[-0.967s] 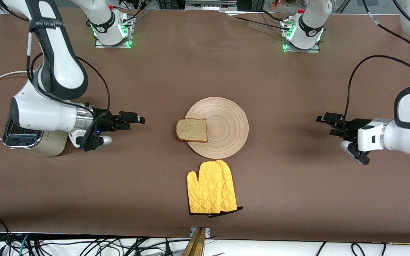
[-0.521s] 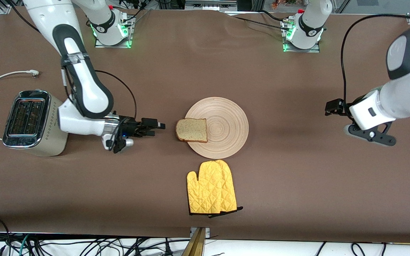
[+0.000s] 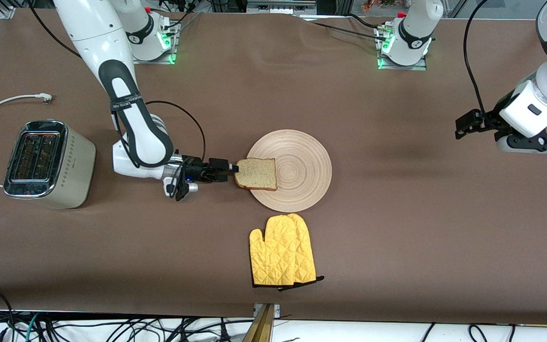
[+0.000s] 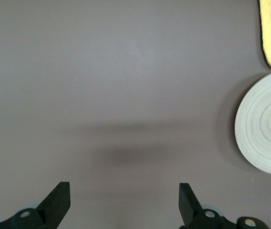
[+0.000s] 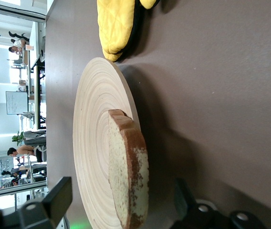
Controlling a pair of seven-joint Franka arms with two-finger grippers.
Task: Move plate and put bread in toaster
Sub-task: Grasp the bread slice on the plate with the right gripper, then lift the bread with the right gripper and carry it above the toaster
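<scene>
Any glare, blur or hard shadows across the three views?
Front view: chrome top of the toaster reflects; soft shadows beside the plate. Left wrist view: soft throughout, faint blurred shadow on the table. Right wrist view: bread is sharp, bright windows wash out the background.

The desk (image 3: 397, 228) was covered in a matt brown cloth-like sheet that lay smooth and flat, and the plate (image 3: 302, 156) looked like pale unvarnished wood, matt, with fine ring grooves turned into it. The bread (image 3: 256, 173) had a porous, speckled crumb and a rougher, darker crust, while the oven mitt (image 3: 280, 259) was quilted yellow fabric with black trim. The toaster (image 3: 45, 164) had a mirror-shiny chrome top over smooth cream sides, and the right claw (image 3: 228, 169) was matt black plastic on a glossy white arm.
</scene>
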